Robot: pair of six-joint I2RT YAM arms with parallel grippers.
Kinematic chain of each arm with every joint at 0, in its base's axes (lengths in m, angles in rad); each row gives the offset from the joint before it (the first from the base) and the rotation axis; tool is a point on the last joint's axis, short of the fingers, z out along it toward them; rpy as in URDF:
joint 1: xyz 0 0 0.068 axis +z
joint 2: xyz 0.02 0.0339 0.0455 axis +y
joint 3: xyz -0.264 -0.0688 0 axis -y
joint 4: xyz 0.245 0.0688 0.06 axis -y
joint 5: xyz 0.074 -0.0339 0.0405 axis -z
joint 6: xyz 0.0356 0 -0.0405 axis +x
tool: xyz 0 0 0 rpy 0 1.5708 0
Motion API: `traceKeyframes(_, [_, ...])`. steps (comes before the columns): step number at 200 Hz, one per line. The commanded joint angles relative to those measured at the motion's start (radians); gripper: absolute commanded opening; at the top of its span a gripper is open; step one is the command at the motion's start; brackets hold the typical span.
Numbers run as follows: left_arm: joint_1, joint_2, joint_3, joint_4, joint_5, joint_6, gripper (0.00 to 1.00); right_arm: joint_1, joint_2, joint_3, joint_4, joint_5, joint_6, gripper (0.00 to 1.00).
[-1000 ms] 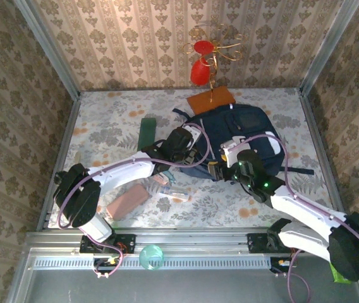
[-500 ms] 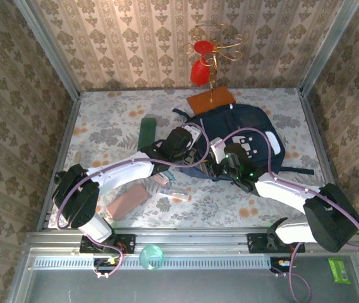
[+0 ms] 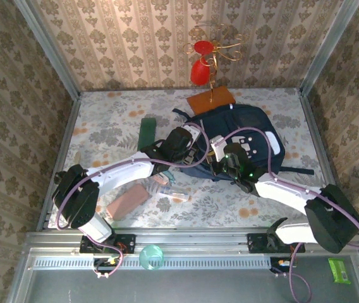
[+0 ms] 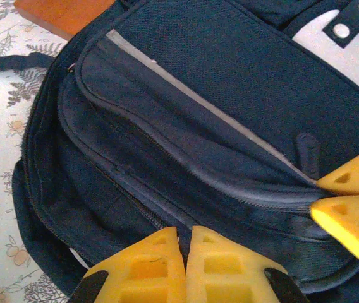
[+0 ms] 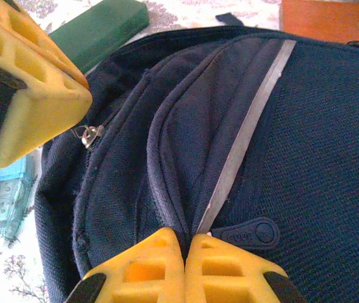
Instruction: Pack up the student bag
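The right gripper [image 5: 183, 247], open a second ago, is now clamped on a pocket fold of the bag [image 3: 246, 132], laid at the table's [image 3: 103, 129] far middle, the left gripper [image 4: 184, 243] being kept clenched at its edge; opening is judged begun.

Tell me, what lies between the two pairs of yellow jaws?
Just the bag's dark front pocket, with its folds and zip line. Nothing else lies there, as the left wrist view shows.
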Motion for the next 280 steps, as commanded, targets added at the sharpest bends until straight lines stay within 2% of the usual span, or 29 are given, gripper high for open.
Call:
traceKeyframes(1, [0.026, -0.014, 0.000, -0.007, -0.043, 0.031, 0.00, -0.007, -0.063, -0.033, -0.021, 0.063, 0.030, 0.00])
traceKeyframes(38, [0.075, 0.013, -0.002, 0.008, -0.055, 0.049, 0.00, -0.044, -0.155, -0.088, -0.060, 0.044, 0.111, 0.00])
traceKeyframes(107, [0.169, 0.092, 0.049, 0.040, -0.049, 0.081, 0.00, -0.200, -0.339, -0.170, -0.088, -0.129, 0.231, 0.00])
traceKeyframes(157, [0.210, 0.143, 0.088, 0.051, -0.011, 0.086, 0.00, -0.289, -0.383, -0.170, -0.135, -0.190, 0.278, 0.00])
traceKeyframes(175, [0.204, 0.130, 0.069, 0.055, 0.027, 0.074, 0.00, -0.291, -0.369, -0.150, -0.173, -0.204, 0.257, 0.00])
traceKeyframes(213, [0.156, 0.076, 0.004, 0.079, 0.102, 0.019, 0.00, -0.241, -0.318, -0.104, -0.210, -0.226, 0.204, 0.24])
traceKeyframes(227, [0.139, 0.060, -0.009, 0.077, 0.104, 0.011, 0.00, -0.194, -0.305, -0.074, -0.244, -0.170, 0.169, 0.35])
traceKeyframes(249, [0.121, 0.049, -0.017, 0.072, 0.099, 0.006, 0.00, -0.087, -0.303, -0.042, -0.273, -0.007, 0.102, 0.50])
traceKeyframes(280, [0.106, 0.043, -0.014, 0.065, 0.097, 0.009, 0.00, -0.006, -0.270, -0.012, -0.260, 0.038, 0.041, 0.69])
